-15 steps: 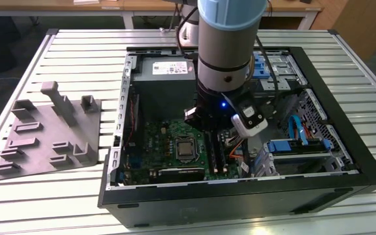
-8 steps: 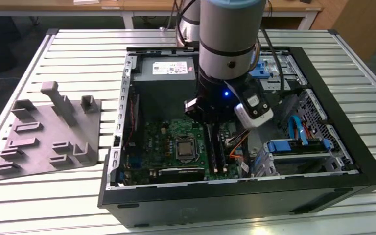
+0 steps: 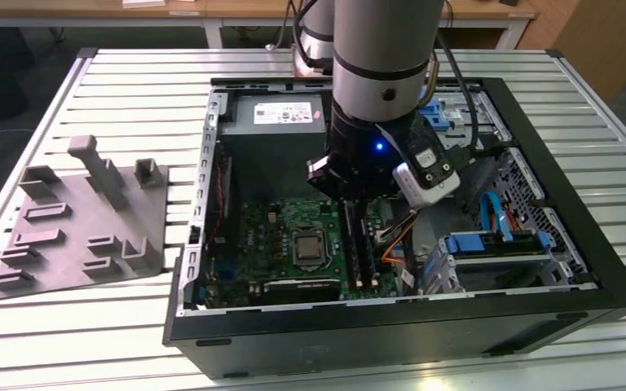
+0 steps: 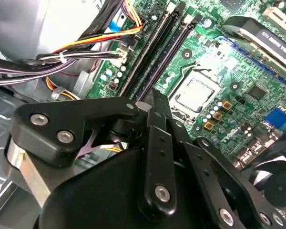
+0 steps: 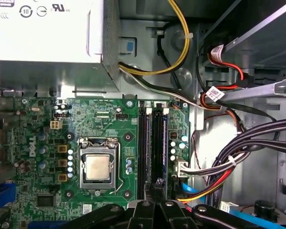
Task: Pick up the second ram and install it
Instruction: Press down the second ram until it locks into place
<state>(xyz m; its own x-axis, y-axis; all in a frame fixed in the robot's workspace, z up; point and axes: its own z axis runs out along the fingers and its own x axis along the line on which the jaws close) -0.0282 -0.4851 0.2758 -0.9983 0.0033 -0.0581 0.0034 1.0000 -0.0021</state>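
Above the motherboard (image 3: pixel 291 244), jaws close together over 2 slots (image 5: pixel 151 143); grip uncertain; exterior view adds the tray (image 3: pixel 74 228).

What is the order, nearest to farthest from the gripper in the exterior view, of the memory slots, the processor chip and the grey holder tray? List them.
From the gripper:
1. the memory slots, just below it on the motherboard.
2. the processor chip, beside the slots, toward the exterior view's left.
3. the grey holder tray, outside the case on the table, far to the exterior view's left.
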